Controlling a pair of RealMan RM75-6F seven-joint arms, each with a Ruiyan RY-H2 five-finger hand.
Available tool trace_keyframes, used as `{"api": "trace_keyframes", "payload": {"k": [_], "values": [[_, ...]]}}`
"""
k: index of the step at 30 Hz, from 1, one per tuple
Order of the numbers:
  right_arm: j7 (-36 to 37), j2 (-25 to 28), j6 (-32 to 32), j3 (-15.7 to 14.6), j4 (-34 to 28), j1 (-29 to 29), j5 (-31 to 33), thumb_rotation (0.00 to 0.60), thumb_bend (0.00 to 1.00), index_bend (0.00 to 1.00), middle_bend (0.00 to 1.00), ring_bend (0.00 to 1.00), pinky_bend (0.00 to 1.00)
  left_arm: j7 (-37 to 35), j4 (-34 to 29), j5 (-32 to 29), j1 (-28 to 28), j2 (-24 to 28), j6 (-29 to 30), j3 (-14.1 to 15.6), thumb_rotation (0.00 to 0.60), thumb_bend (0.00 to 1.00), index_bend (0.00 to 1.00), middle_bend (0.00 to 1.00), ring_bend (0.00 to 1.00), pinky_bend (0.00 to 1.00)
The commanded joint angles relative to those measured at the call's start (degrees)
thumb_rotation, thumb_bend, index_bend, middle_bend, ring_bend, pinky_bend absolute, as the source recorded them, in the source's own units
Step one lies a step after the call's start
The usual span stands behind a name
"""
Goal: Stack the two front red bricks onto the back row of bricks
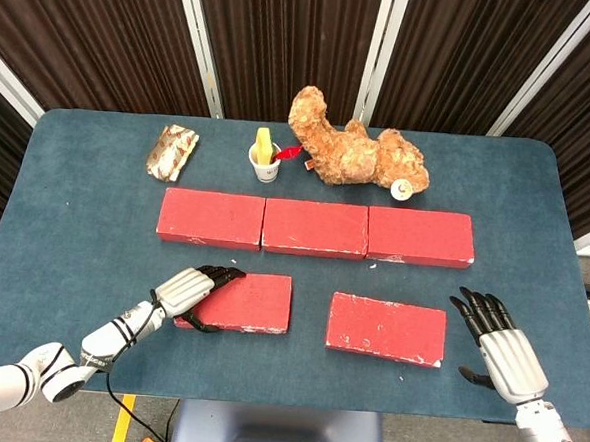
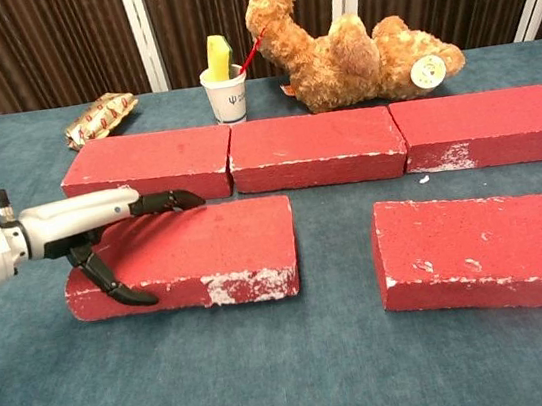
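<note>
On the blue felt-like table (image 1: 75,218), three rough, chipped red bricks formed the back row (image 1: 316,227). In front lay two matching slabs: the front right brick (image 1: 386,328) untouched, the front left brick (image 2: 193,257) grasped at its left end by my left hand (image 1: 193,291). My right hand (image 1: 502,352) lay released, fingers spread.

Dark ribbed wall panels (image 1: 286,40) with white strips across the frame top. Blue-topped table (image 1: 75,208) fills the middle; yellow floor tape (image 1: 122,423) lower left.
</note>
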Motion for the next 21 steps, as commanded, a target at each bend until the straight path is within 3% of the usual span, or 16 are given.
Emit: {"api": "trace_keyframes", "payload": {"k": [1,7,11,16,21], "values": [[0.03,0.06,-0.1,-0.03,-0.06,0.03,0.03,0.6,0.07,0.0,0.0,0.0,0.0,0.16,-0.9,0.49,0.02,1.18,1.65,-0.51,0.6,0.25,0.0,0.23,0.54,0.73],[0.19,0.2,-0.28,0.28,-0.09,0.09,0.79,0.6,0.07,0.0,0.0,0.0,0.0,2.15,-2.57,0.22,-1.33,4.24,4.28,-3.82,0.6,0.25,0.0,0.24,0.56,0.75],[-0.42,0.14,-0.85,0.39,-0.17,0.27,1.26,0.6,0.07,0.0,0.0,0.0,0.0,2.59,-1.74,-1.85,-4.29,5.32,1.7,-7.06,0.6,0.25,0.0,0.25,0.57,0.77],[-1.1,0.05,-1.16,0.88,-0.27,0.36,2.31,0.6,0.07,0.0,0.0,0.0,0.0,-1.8,5.01,-3.7,-10.32,3.49,-5.09,-10.1,0.6,0.25,0.0,0.25,0.57,0.77],[-0.72,-0.14,0.16,1.43,0.05,-0.02,2.45,0.6,0.07,0.0,0.0,0.0,0.0,-10.35,16.72,-2.18,-15.38,-1.08,-9.49,-9.54,0.6,0.25,0.0,0.24,0.56,0.74]]}}
